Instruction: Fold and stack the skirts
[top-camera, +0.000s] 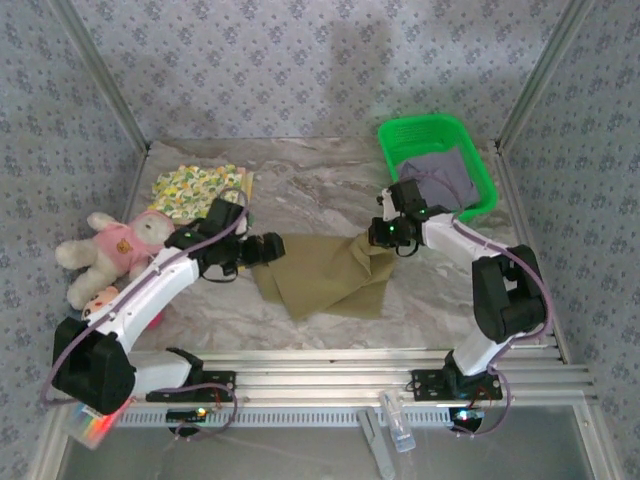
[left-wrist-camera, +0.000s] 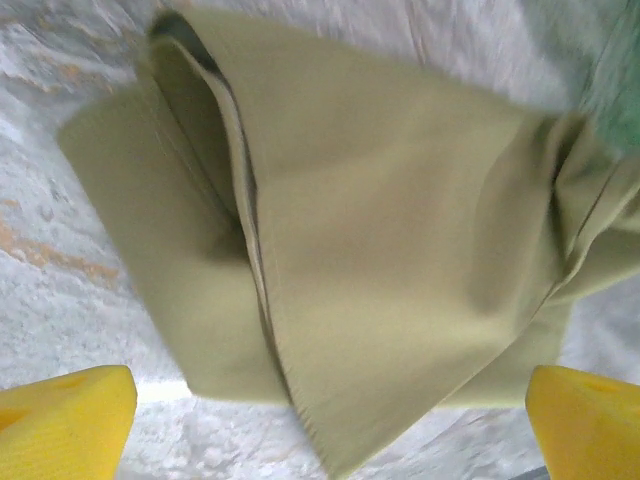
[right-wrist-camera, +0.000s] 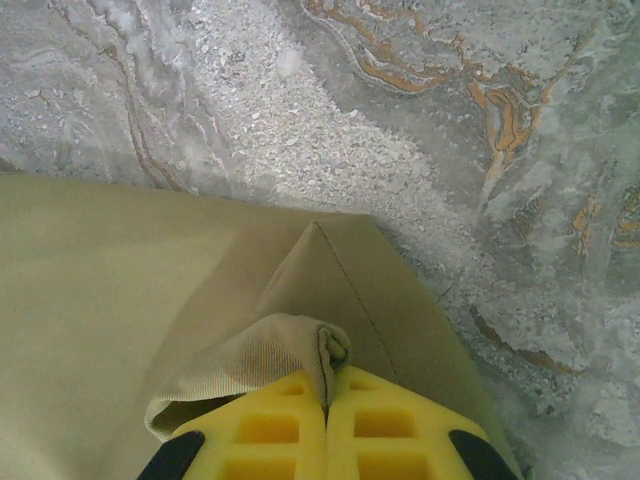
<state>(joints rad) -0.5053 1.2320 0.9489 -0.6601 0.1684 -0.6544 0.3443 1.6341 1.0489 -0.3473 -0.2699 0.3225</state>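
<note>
R jaws: shut tight on a pinch of the olive skirt (right-wrist-camera: 120, 280). Ribbed hem corner is bunched betw the yellow pads (right-wrist-camera: 270, 430), and the cloth rises in a small tent just ahead of them.

L jaws: wide open, nothing held. Their pads (left-wrist-camera: 60, 420) sit either side of the skirt's other end, cloth below and ahead; can't tell if they touch it.

The skirt lies on the counter (top-camera: 320, 185) betw the two sets of jaws, partly doubled, with a loose flap on the L side.

Step in hand, prob: folding the olive skirt. To do it well:
- L drops onto the flap edge under it and takes both layers, not just the top one.
- Both sides carry at the same height, edge taut, then lay edge on edge.
- R's bite is thin, so pull gently or it slips.

Lavender skirt (top-camera: 445, 175) sits in the green basket (top-camera: 393, 140) behind R jaws. Floral skirt (top-camera: 195, 188) lies behind L jaws.
</note>
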